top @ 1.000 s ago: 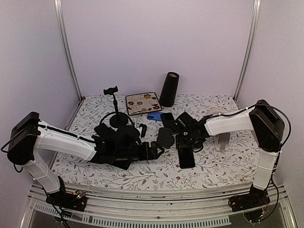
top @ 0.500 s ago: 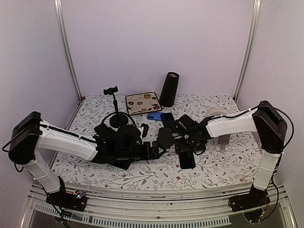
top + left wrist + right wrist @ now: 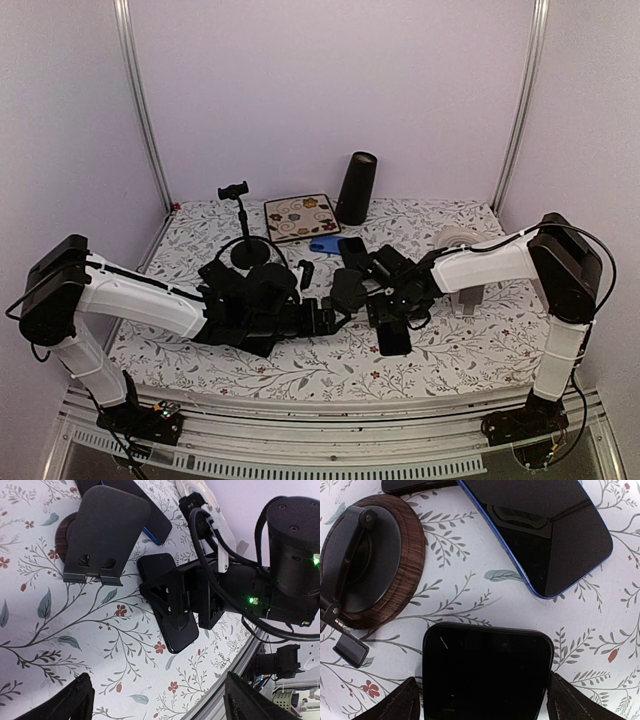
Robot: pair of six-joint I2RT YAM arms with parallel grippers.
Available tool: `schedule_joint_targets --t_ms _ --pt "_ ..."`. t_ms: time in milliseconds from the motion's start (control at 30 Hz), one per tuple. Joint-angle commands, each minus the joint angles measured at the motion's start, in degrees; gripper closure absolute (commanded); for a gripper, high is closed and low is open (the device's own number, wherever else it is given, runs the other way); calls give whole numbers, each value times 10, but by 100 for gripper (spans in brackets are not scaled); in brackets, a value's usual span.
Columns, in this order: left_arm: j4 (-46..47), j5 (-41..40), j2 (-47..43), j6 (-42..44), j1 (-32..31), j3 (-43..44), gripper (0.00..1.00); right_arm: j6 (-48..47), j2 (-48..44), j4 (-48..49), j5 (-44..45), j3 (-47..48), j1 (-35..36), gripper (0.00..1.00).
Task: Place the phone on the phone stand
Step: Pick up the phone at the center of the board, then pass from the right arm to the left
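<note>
A: Left end first. What of the arm there?
B: The left pincer (image 3: pixel 157 692) sits low over the floral surface (image 3: pixel 180 250), fingers spread wide, nothing between them. It points toward the middle.

A: Behind it?
B: A small clamp tripod (image 3: pixel 234 190) stands upright at back left. A patterned tile (image 3: pixel 300 217) lies flat just right of it.

A: The stand?
B: The phone stand (image 3: pixel 107 527) is mid-surface. It is a dark back plate, tilted, with two small lips at its foot, on a round wooden base (image 3: pixel 415 545). The phone is not on it.

A: Past that?
B: A blue-edged phone (image 3: pixel 550 535) lies flat behind the stand, face dark. A tall black cylinder (image 3: pixel 356 188) stands upright by the back wall.

A: And the one for the task?
B: The black phone (image 3: pixel 487 672) lies flat on the surface, dark face up. It is just right of the stand and nearer the front edge, close to the wooden base but apart from it.

A: Right side?
B: The right pincer (image 3: pixel 482 687) is directly over the black phone, fingers (image 3: pixel 395 705) set wide, one at each long edge. Whether the pads bear on it, I cannot tell.
</note>
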Motion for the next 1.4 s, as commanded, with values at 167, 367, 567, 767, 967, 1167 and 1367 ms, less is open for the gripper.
schedule_joint_targets --t_ms 167,367,567,767,967,1167,1367 --pt "13 6 10 -1 -6 8 12 -1 41 -1 -30 -3 4 25" --pt "13 4 11 -3 -8 10 13 -2 10 -6 -27 6 3 35" --pt "15 7 14 -3 -8 12 14 1 -25 -1 -34 14 3 35" --pt "19 16 25 0 -9 21 14 6 -56 11 -43 11 3 35" --pt "25 27 41 5 -10 35 14 17 -82 28 -48 0 4 36" --pt "40 41 69 11 -11 50 15 23 -106 37 -55 -10 3 36" --pt "63 62 104 24 -15 78 18 30 -128 44 -64 -16 4 36"
